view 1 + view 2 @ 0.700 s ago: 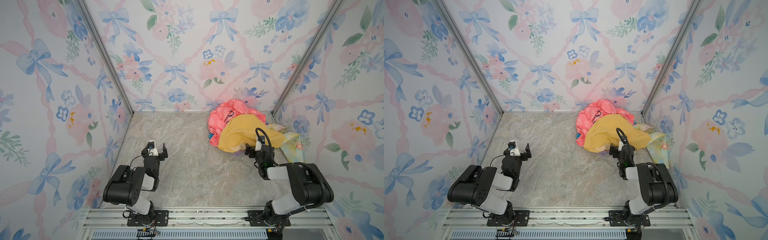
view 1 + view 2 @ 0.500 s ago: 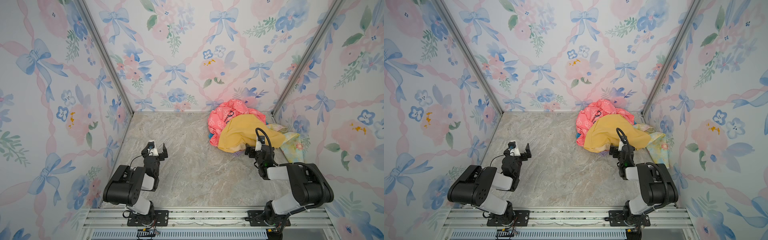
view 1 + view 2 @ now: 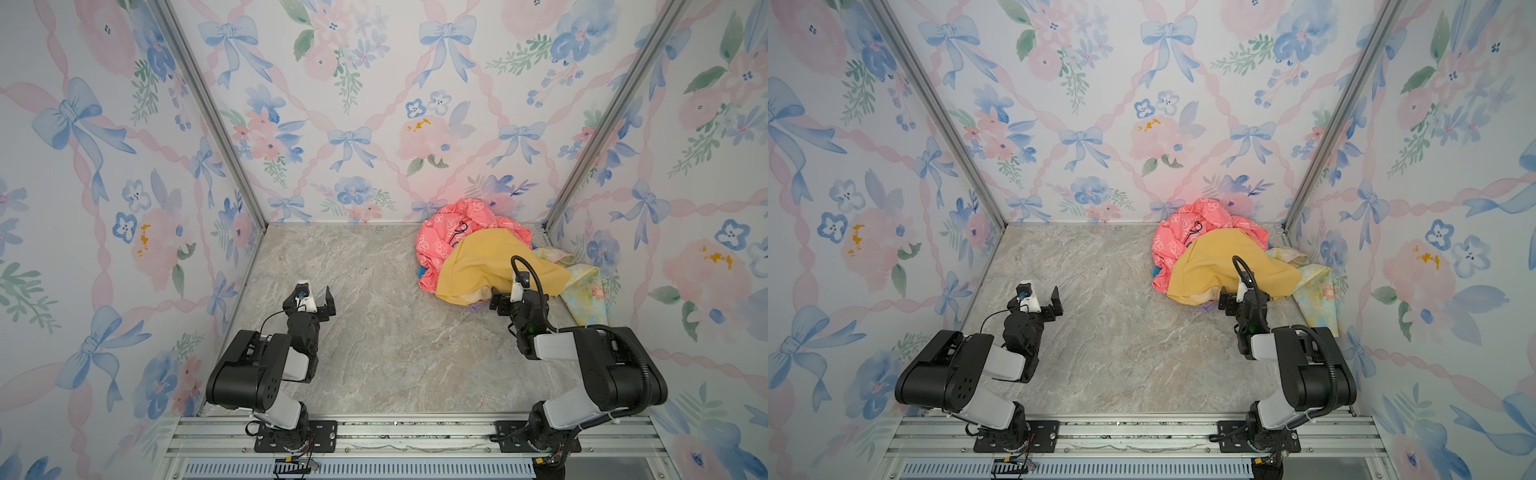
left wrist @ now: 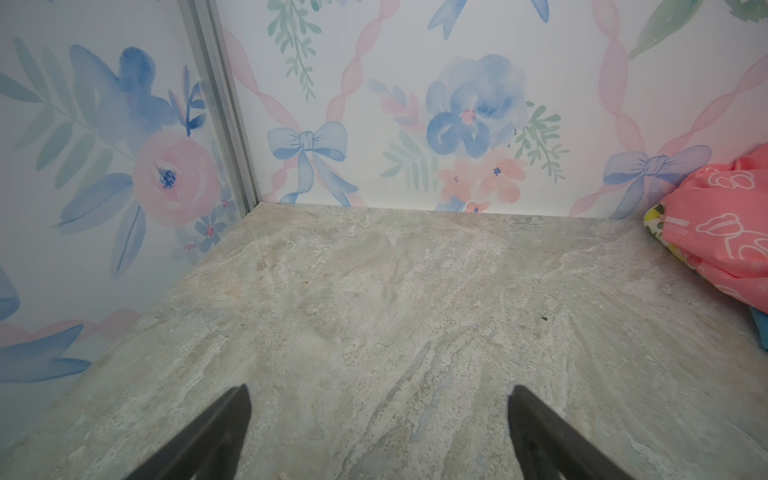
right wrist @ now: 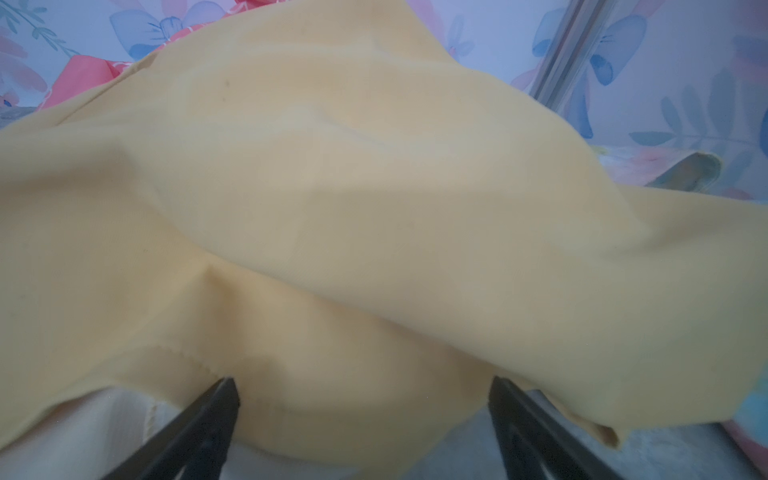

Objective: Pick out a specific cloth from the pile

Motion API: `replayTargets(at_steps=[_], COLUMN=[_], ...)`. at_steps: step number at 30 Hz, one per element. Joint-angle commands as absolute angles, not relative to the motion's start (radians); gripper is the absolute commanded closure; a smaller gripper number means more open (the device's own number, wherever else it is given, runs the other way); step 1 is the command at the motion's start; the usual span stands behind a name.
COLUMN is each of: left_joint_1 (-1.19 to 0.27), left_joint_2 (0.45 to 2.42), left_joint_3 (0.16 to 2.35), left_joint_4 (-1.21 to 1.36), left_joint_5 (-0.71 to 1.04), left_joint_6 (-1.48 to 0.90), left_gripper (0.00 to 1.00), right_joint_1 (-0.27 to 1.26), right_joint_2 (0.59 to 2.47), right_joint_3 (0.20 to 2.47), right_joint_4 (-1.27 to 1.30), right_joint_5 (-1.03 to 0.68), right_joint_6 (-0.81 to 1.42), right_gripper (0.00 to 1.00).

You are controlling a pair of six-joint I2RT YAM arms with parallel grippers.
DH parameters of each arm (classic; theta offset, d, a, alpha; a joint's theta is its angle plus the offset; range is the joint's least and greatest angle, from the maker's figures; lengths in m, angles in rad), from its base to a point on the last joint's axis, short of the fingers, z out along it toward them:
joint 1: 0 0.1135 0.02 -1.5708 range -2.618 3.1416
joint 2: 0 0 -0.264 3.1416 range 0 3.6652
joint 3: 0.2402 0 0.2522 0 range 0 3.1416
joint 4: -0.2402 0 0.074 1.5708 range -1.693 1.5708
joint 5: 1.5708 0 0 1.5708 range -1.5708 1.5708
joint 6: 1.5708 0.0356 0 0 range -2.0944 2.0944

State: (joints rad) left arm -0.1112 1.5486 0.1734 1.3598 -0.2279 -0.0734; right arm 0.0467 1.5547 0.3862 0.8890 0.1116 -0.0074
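Note:
The pile (image 3: 469, 257) (image 3: 1204, 257) lies in the back right corner, a coral-pink printed cloth under a plain mustard-yellow one (image 5: 374, 187). The cloth (image 3: 586, 286) (image 3: 1316, 286), pastel with pink flowers, spreads from under the pile's right side along the right wall. My right gripper (image 3: 515, 297) (image 3: 1241, 297) (image 5: 362, 382) is open at the pile's near edge, the mustard cloth's lower fold lying between its fingertips. My left gripper (image 3: 311, 301) (image 3: 1038, 301) (image 4: 379, 390) is open over bare floor at the left, far from the pile.
Floral walls close in the marble floor (image 3: 374, 332) on three sides, with metal corner posts (image 3: 582, 166). In the left wrist view the coral-pink cloth (image 4: 723, 232) shows at the edge, with a lemon-print bit (image 4: 654, 220) and a blue bit (image 4: 760, 332) beneath.

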Motion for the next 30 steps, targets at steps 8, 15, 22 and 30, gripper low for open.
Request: replayTargets(at_steps=[8,15,22,30], left_joint_1=[-0.13,-0.129,-0.117,-0.125], left_joint_2=[1.557,1.557,1.549,1.522], left_joint_3=[0.19,0.187,0.178,0.152], left_joint_4=[1.359,1.359,1.367,1.387], left_joint_5=[-0.275,-0.276,-0.258,-0.258], left_joint_6=[-0.055,-0.056,-0.069,-0.065], left_gripper=[0.02,0.02,0.02,0.02], right_joint_1=[0.059,0.074,0.091,0.096], right_joint_2=[1.546,1.548,1.548,1.546], right_joint_3=[0.396,0.384,0.369,0.311], right_joint_4=[0.893,0.919,0.95,1.058], right_joint_5=[0.132,0.213,0.256,0.27], right_joint_6=[-0.003,0.004,-0.002,-0.004], right_gripper=[0.03,0.03,0.03,0.03])
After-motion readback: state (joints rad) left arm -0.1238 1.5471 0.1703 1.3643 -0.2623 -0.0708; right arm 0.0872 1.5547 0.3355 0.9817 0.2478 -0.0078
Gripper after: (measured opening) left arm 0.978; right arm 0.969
